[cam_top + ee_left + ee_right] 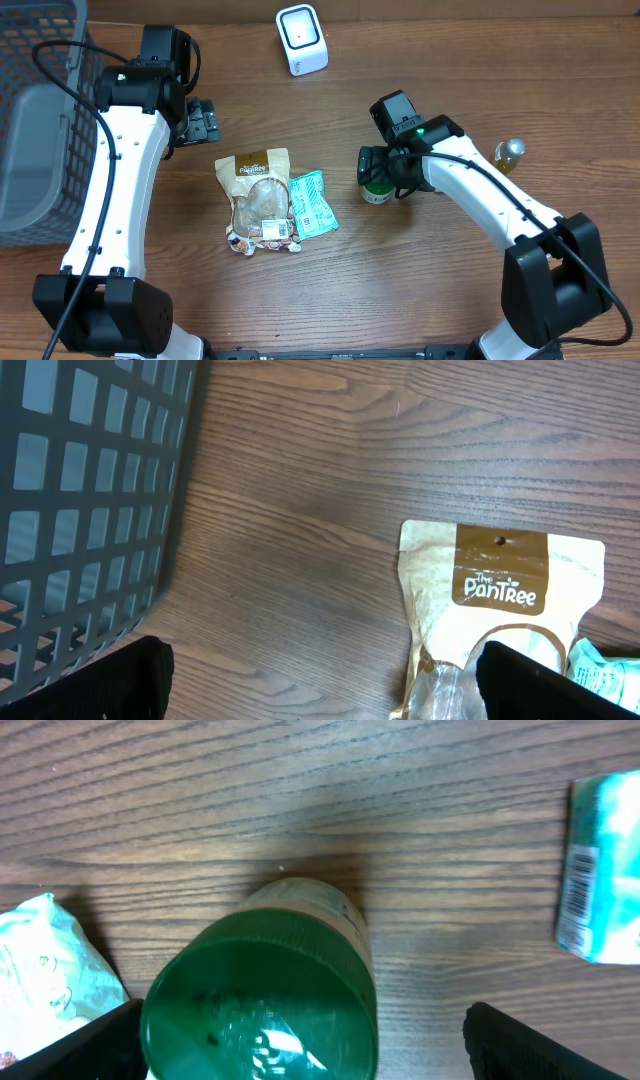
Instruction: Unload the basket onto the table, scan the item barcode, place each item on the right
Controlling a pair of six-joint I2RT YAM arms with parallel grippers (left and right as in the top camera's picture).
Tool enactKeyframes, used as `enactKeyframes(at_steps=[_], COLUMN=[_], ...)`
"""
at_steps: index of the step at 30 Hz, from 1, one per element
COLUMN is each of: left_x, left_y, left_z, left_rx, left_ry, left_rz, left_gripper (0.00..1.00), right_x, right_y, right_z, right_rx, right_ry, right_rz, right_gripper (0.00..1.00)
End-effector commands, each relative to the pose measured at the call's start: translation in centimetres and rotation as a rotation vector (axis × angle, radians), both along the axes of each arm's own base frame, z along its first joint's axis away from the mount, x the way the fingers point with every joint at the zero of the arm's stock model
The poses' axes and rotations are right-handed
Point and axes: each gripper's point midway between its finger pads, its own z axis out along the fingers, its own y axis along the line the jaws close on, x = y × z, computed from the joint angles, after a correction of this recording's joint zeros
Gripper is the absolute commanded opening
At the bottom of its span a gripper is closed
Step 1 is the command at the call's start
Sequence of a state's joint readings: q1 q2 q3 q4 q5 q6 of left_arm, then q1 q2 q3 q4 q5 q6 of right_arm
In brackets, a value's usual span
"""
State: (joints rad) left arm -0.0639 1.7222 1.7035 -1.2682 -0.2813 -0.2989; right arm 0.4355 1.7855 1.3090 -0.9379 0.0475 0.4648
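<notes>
A jar with a green lid (377, 190) stands upright on the table right of centre. My right gripper (378, 176) hangs over it, open. In the right wrist view the green lid (262, 1005) fills the space between the fingers; the left finger sits close beside it and the right finger (540, 1045) stands well apart. The white barcode scanner (301, 39) stands at the back centre. My left gripper (205, 122) is open over bare wood at the left, with nothing between its fingers (100, 685). A tan snack pouch (500, 610) lies under its right finger.
The snack pouch (262, 195) and a teal packet (313, 202) lie mid-table, left of the jar. A teal packet with a barcode (605, 870) shows at the right wrist view's edge. A small bottle (510, 152) stands at the right. A dark mesh basket (40, 130) fills the left side.
</notes>
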Motion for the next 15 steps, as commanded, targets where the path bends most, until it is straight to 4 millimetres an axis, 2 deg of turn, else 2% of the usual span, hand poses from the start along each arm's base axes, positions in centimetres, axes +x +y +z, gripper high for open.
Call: enactKeyframes(at_steps=[1, 5, 8, 15], left_x=[0.27, 0.27, 0.27, 0.27], left_y=[0.38, 0.38, 0.38, 0.38], left_z=[0.35, 0.35, 0.35, 0.35], left_rx=[0.014, 0.014, 0.014, 0.014], left_ry=[-0.009, -0.009, -0.009, -0.009], left_rz=[0.002, 0.002, 0.002, 0.002], left_gripper=[1.0, 1.0, 1.0, 1.0], right_x=[-0.6, -0.8, -0.87, -0.86], right_y=[0.0, 0.13, 0.16, 0.2], right_z=[-1.11, -1.48, -1.49, -1.48], right_rx=[0.012, 0.022, 0.022, 0.022], right_ry=[0.017, 0.022, 0.025, 0.024], right_rz=[-0.008, -0.006, -0.004, -0.004], right_gripper=[0.95, 0.92, 0.84, 0.81])
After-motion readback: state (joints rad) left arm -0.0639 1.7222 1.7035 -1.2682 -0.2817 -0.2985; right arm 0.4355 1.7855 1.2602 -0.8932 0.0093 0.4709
